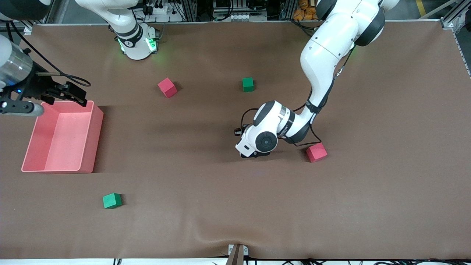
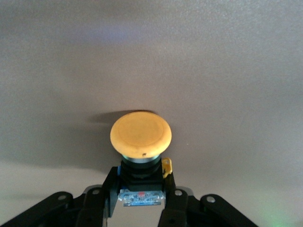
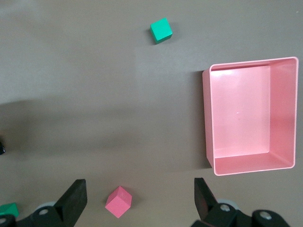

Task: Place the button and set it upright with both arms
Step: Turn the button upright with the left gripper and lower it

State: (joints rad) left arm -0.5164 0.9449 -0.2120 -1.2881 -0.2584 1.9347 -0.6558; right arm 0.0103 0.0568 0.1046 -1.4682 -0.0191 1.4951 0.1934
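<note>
The button (image 2: 140, 134) has a round orange cap on a short black body. My left gripper (image 2: 140, 178) is shut on the black body, with the cap pointing away from the fingers, low over the brown table. In the front view the left arm's wrist (image 1: 257, 140) is bent down over the table's middle and hides the button and the fingers. My right gripper (image 1: 73, 94) is open and empty, up over the farther corner of the pink bin (image 1: 96, 121) at the right arm's end. Its fingers (image 3: 75, 198) stand wide apart in the right wrist view.
One red cube (image 1: 316, 152) lies just beside the left wrist, toward the left arm's end. Another red cube (image 1: 167, 87) and a green cube (image 1: 248, 84) lie farther from the camera. A second green cube (image 1: 112, 200) lies nearer, below the bin.
</note>
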